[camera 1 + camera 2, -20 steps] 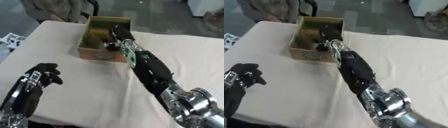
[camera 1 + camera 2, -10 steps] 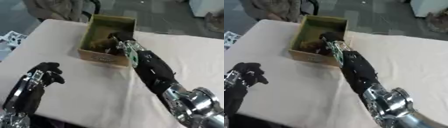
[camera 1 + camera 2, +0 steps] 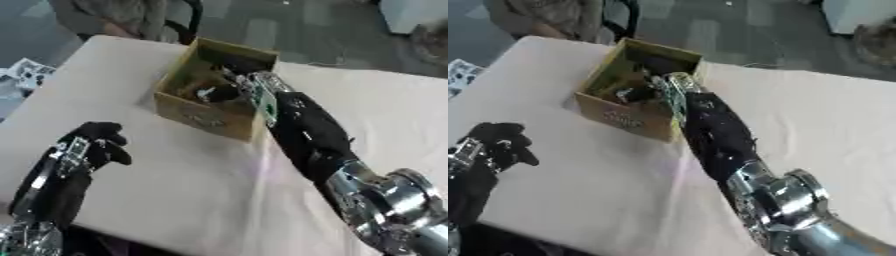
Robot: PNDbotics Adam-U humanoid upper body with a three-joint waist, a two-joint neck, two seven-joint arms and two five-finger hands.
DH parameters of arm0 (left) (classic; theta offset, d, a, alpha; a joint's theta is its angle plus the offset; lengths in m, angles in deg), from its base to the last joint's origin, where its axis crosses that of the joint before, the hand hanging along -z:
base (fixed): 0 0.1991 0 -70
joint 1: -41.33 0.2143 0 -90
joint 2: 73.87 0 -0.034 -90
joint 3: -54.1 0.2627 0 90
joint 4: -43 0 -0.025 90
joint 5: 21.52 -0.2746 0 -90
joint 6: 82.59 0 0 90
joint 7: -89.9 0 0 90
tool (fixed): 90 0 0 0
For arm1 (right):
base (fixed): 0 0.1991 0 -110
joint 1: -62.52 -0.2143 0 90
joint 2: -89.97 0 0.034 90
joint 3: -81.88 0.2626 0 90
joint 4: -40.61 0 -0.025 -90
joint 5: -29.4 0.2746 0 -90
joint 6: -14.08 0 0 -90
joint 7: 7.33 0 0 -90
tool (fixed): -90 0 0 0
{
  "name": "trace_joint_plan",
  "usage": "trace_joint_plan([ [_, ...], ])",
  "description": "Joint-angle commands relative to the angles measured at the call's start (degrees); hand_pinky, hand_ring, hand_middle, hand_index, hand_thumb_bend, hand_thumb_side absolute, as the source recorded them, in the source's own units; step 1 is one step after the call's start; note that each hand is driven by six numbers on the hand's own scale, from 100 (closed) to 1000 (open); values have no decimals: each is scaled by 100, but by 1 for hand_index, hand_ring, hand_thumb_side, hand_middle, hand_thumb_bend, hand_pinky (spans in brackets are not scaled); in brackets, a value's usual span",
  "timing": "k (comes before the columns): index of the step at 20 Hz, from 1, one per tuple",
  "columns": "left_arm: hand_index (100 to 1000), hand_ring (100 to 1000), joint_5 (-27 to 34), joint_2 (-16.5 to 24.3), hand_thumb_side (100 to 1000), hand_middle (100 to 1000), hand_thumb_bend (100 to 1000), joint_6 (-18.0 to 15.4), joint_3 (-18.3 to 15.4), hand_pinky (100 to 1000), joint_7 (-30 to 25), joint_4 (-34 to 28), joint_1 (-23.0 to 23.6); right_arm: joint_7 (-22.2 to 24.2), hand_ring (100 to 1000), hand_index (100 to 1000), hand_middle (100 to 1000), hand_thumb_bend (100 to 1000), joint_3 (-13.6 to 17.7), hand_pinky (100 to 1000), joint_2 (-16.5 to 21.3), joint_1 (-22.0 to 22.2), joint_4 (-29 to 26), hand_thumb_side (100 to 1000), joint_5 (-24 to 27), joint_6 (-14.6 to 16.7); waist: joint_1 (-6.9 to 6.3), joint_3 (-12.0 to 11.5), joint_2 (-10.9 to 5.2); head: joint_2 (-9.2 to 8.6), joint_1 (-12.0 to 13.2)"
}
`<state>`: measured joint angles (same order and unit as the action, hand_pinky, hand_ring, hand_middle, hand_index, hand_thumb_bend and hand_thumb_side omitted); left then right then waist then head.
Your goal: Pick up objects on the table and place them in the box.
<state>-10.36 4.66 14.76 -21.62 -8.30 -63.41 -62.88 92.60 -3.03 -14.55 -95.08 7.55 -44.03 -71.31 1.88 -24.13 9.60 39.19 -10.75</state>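
where the right hand (image 3: 229,82) reaches into the box (image 3: 213,116), an orange-brown object (image 3: 194,87) inside, its fingers partly visible, left hand (image 3: 94,145) curled empty above the worktop (image 3: 175,180), box print unreadable

A lab-like room: cloth-covered table (image 3: 175,200) on a grey floor (image 3: 262,25).

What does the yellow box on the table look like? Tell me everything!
The box is small, open-topped and looks like yellowish-brown cardboard, with dark print on its front wall. It stands upright on the pale table, towards the far side, turned slightly askew. Inside lies an orange-brown object. The robot's right hand reaches in over its right wall; its fingers are partly visible inside.
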Motion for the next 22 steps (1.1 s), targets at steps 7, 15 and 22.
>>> trace_joint_plan([
  [7, 708, 522, -33, 96, 734, 545, 100, -52, -124, 579, 113, -47, -14, -458, 784, 824, 780, 100, -191, 731, 439, -116, -1292, 306, 2763, 820, 62, 349, -43, -70, 261],
  [15, 708, 522, -130, 201, 741, 546, 100, -114, -286, 580, 303, -9, 102, 330, 681, 747, 665, 100, -613, 639, 1208, 510, -3165, 116, 6625, 972, 144, 683, -3, -88, 538],
  [22, 705, 533, -158, 246, 744, 551, 100, -148, -362, 580, 377, -2, 147, 157, 627, 693, 608, 100, -558, 605, 1630, 1429, -4571, 154, 8325, 459, 150, 901, 44, -120, 714],
])
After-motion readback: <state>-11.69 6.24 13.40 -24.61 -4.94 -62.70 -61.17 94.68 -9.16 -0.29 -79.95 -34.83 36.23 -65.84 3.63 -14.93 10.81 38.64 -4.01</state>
